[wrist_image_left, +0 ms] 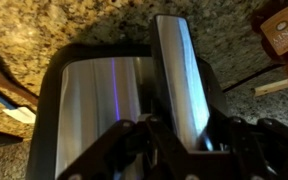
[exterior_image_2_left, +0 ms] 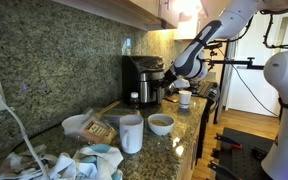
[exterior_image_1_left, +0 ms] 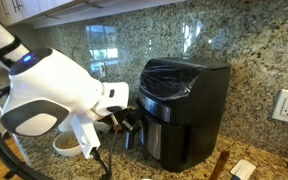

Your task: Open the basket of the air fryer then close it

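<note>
The black air fryer [exterior_image_1_left: 189, 100] stands on the speckled granite counter [exterior_image_2_left: 180, 140] against a matching stone backsplash, its basket [exterior_image_1_left: 179, 140] at the lower front under a brushed silver band; the end effector [wrist_image_left: 184, 135] straddles the basket's glossy handle [wrist_image_left: 179, 70]; it is clenched on it.

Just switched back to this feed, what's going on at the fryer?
The arm's gripper is at the front of the air fryer, right by the handle of the basket. The basket looks pushed in, or nearly so. The fingers have closed on the handle.
</note>
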